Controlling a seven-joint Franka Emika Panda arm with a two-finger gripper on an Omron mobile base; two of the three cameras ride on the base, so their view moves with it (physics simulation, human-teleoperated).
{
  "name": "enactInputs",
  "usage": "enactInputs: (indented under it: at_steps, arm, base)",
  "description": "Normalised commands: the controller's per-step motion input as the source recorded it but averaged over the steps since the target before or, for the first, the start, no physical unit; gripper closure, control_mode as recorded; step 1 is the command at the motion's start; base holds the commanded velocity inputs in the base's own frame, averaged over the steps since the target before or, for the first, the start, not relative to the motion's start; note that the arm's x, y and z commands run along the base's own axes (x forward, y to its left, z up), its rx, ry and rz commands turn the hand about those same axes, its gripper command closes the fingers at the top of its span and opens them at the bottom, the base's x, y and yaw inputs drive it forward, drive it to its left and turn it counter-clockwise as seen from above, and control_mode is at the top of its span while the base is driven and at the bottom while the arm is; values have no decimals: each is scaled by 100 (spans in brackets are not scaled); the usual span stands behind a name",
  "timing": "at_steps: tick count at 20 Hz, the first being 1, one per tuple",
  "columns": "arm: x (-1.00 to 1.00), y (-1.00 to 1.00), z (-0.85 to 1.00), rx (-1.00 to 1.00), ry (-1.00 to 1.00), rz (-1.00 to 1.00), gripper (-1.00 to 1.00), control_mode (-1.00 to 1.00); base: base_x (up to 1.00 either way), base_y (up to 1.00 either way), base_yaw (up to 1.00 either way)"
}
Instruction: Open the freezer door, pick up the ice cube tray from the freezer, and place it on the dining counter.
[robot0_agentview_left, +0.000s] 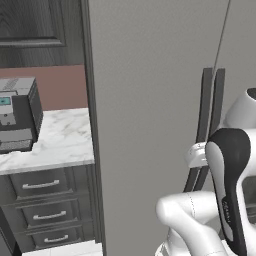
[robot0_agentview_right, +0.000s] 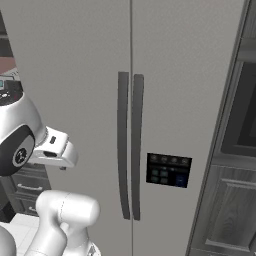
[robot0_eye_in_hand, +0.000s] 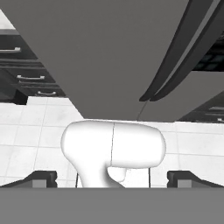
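Freezer door (robot0_agentview_right: 75, 100) shut, long axis vertical, dark bar handle (robot0_agentview_right: 122, 145) upright along its right edge. Gripper (robot0_eye_in_hand: 112, 177) fingers spread wide, holding nothing, touching nothing.

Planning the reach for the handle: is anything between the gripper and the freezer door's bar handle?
Nothing visible. The open gripper points down toward the floor beside the shut freezer door, its handle bare.

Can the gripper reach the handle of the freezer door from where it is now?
Probably yes. The freezer door is closed, its dark handle is bare, and nothing stands between it and the open gripper, which points low toward the floor and must first turn up.
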Motion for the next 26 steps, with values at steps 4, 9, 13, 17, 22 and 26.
enactInputs:
  at_steps: [4,9,13,17,22,26]
  arm:
    - [0,0,0,0,0,0,-100,100]
    - [0,0,0,0,0,0,-100,100]
    - [0,0,0,0,0,0,-100,100]
    - [0,0,0,0,0,0,-100,100]
    - [0,0,0,0,0,0,-100,100]
    - [0,0,0,0,0,0,-100,100]
  base:
    - [0,15,0]
    - [0,23,0]
    - [0,18,0]
    - [0,19,0]
    - [0,21,0]
    - [2,38,0]
